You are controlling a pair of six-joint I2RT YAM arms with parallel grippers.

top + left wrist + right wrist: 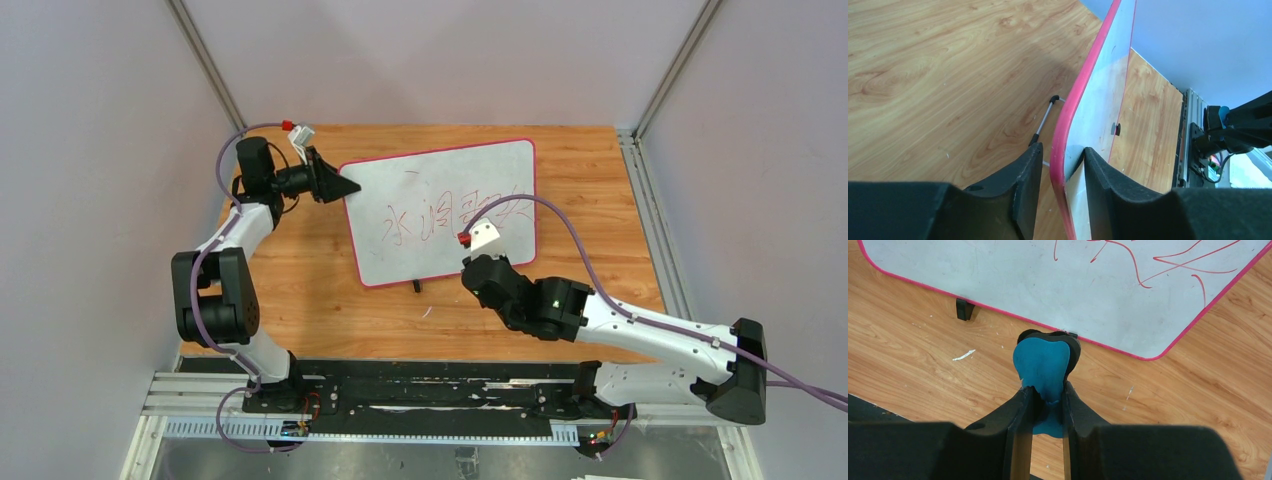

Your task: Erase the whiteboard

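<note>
The whiteboard (440, 180) lies on the wooden table, white with a pink-red rim and red scribbles (440, 215) across its middle. My left gripper (345, 187) straddles its left edge. In the left wrist view the gripper (1063, 150) has one finger touching the white face (1103, 90), while a gap shows between the other finger and the rim, so it is open. My right gripper (474, 266) is shut on the blue eraser (1043, 365). It holds the eraser just off the board's near edge (998, 280), above the wood.
Two small black feet (964, 308) sit at the board's near rim, and a thin wire stand (1045, 117) shows under its left side. A white scrap (964, 356) lies on the wood. Grey walls and metal rails (650, 200) enclose the table.
</note>
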